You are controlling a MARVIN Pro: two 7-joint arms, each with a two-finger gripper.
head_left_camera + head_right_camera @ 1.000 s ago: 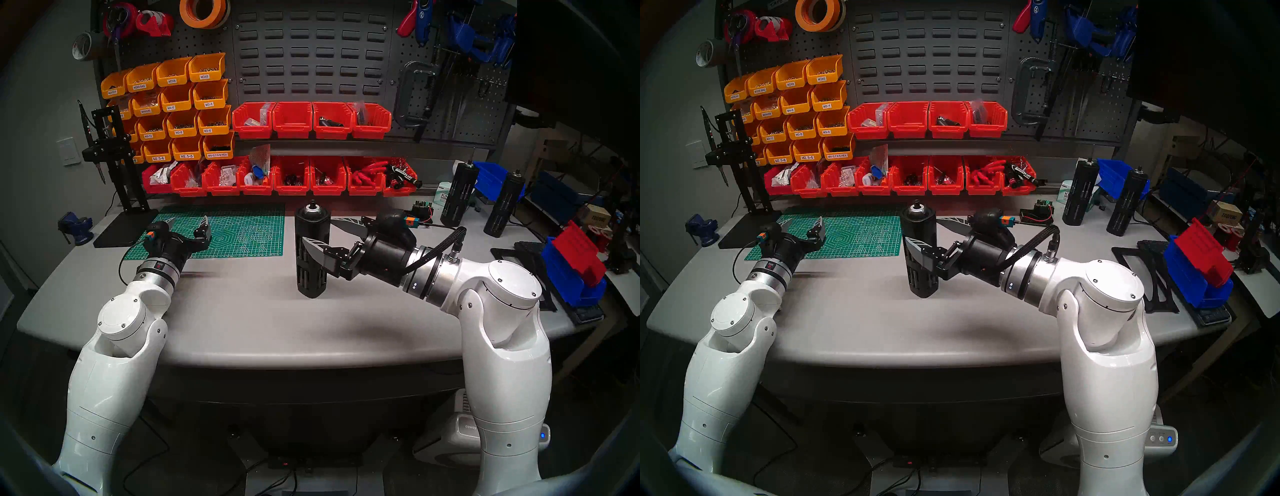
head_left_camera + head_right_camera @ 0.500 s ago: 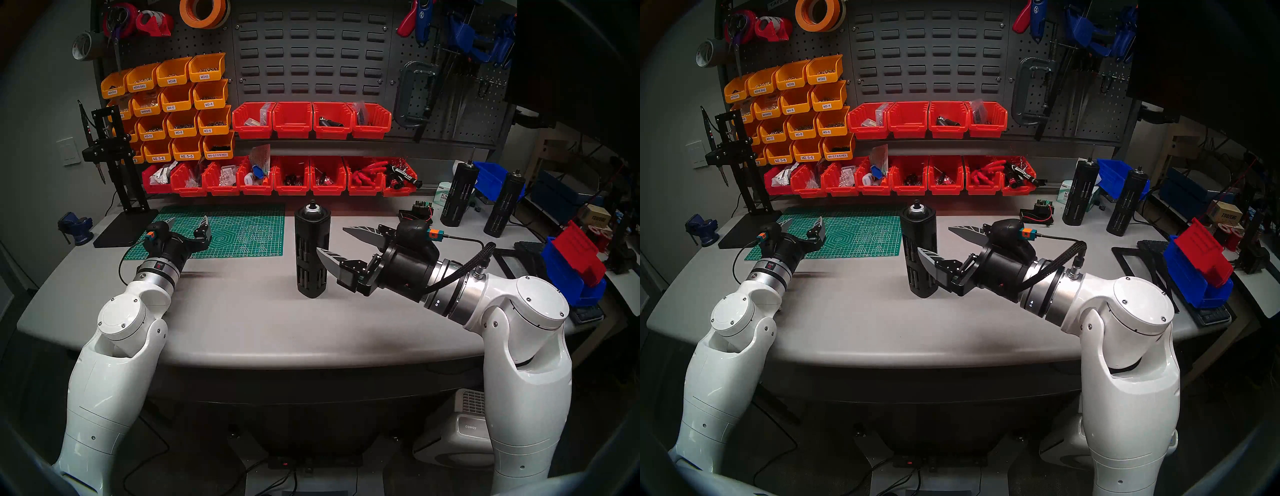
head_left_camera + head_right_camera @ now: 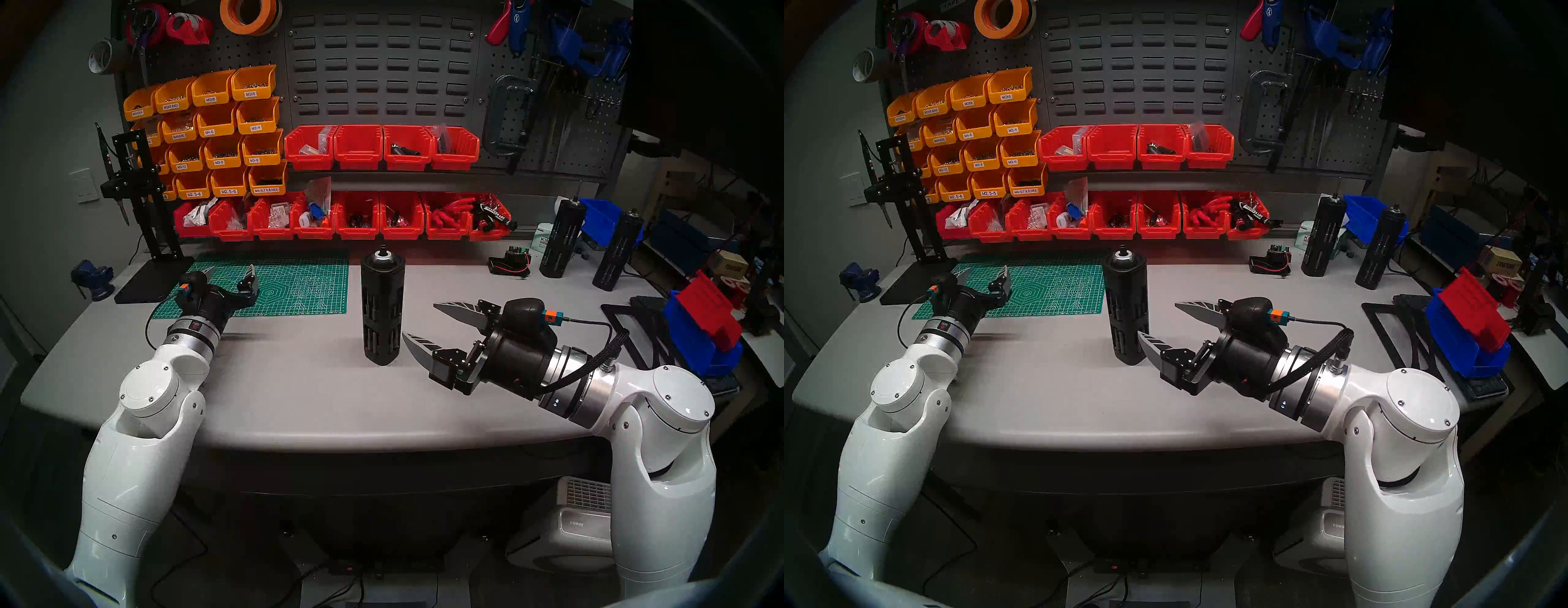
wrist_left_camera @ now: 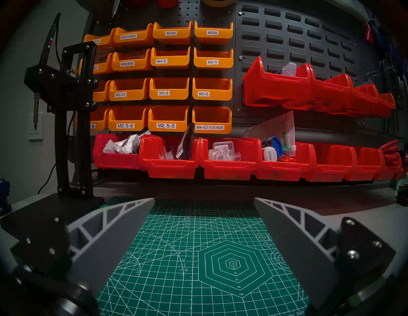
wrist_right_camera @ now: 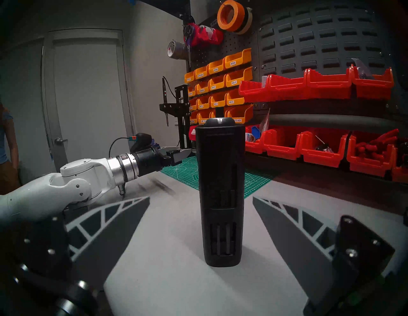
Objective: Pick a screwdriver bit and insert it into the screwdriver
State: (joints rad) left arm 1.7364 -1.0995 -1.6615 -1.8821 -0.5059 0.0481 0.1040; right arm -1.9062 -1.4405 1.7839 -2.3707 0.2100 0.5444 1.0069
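My right gripper (image 3: 424, 320) hangs with fingers spread and empty just beside the screwdriver (image 3: 382, 308), which stands upright on the grey bench (image 3: 297, 382); my left gripper (image 3: 231, 271), likewise spread and holding nothing, hovers over the green cutting mat (image 3: 297, 288). I judge the task barely begun: no loose screwdriver bit is visible to me, none is picked or inserted. Behind, a pegboard wall carries 2 rows of red bins (image 3: 382, 148) and orange bins (image 3: 212, 127).

Three black slotted cylinders (image 3: 382, 308), two pincers (image 3: 231, 271), one green mat (image 3: 292, 284)
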